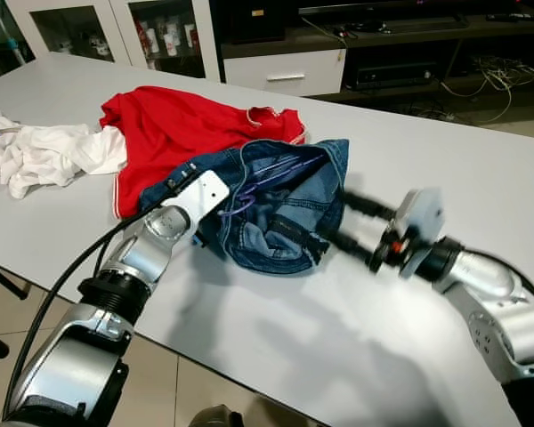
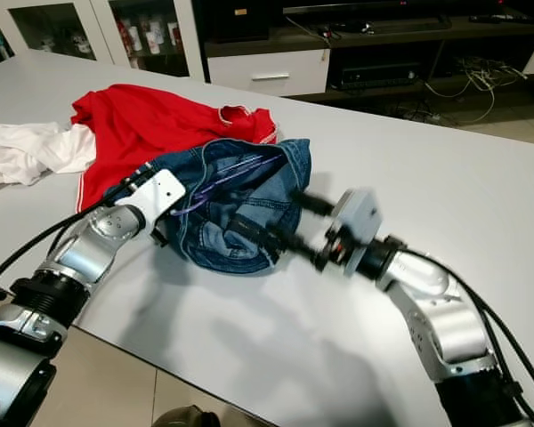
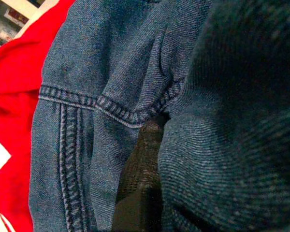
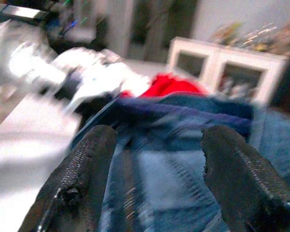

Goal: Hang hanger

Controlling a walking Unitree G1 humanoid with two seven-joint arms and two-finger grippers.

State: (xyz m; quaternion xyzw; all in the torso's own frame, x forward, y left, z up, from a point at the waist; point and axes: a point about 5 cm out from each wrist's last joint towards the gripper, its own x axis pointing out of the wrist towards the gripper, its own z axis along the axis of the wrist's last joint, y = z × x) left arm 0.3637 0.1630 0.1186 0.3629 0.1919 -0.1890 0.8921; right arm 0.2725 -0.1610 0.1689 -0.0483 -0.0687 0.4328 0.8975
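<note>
Right gripper (image 4: 157, 179) gapes wide at jeans (image 1: 285, 209); left gripper (image 3: 140, 193) is buried in denim, its state unclear.

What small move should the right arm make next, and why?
Probably ease the right tool forward and close on the denim's edge: its fingers are spread before the fabric, while the left tool is buried in the folds beside the purple hanger.
</note>
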